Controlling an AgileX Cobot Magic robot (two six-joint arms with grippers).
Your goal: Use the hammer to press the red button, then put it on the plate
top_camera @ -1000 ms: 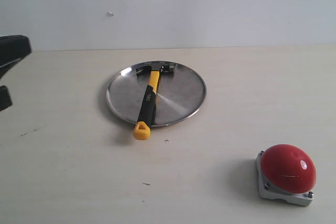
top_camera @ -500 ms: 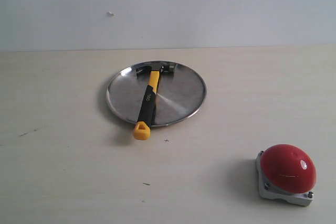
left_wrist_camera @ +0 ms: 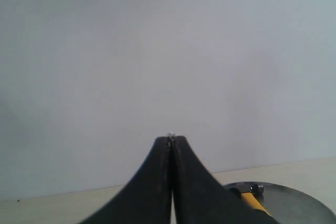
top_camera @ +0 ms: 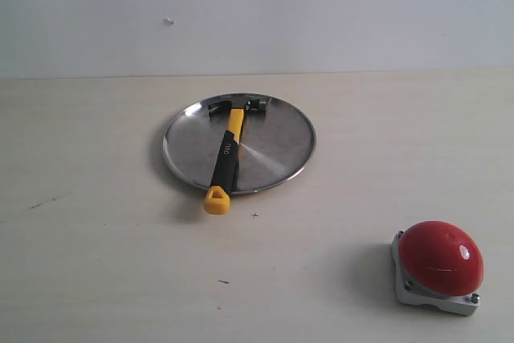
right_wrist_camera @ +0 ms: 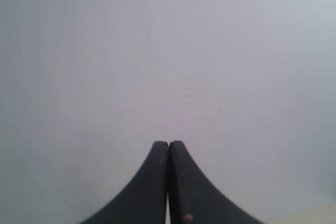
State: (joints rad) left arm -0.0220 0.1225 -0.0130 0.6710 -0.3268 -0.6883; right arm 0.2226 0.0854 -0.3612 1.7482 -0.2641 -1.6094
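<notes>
The hammer [top_camera: 226,153] lies on the round silver plate [top_camera: 281,146]. Its dark head rests near the plate's far rim and its yellow looped end hangs over the near rim onto the table. The red button [top_camera: 440,257] on its square silver base sits at the front right, apart from the plate. Neither arm shows in the exterior view. My left gripper [left_wrist_camera: 171,140] is shut and empty, raised and facing the wall, with the plate [left_wrist_camera: 299,205] and the hammer [left_wrist_camera: 252,198] beside it low in its view. My right gripper [right_wrist_camera: 168,144] is shut on nothing, facing the bare wall.
The pale table [top_camera: 104,238] carries a few small dark specks. A white wall [top_camera: 321,14] rises behind its far edge.
The left arm, seen at the left edge of the exterior view a second ago, has drawn back out of that view. Hammer, plate and button have not moved.
</notes>
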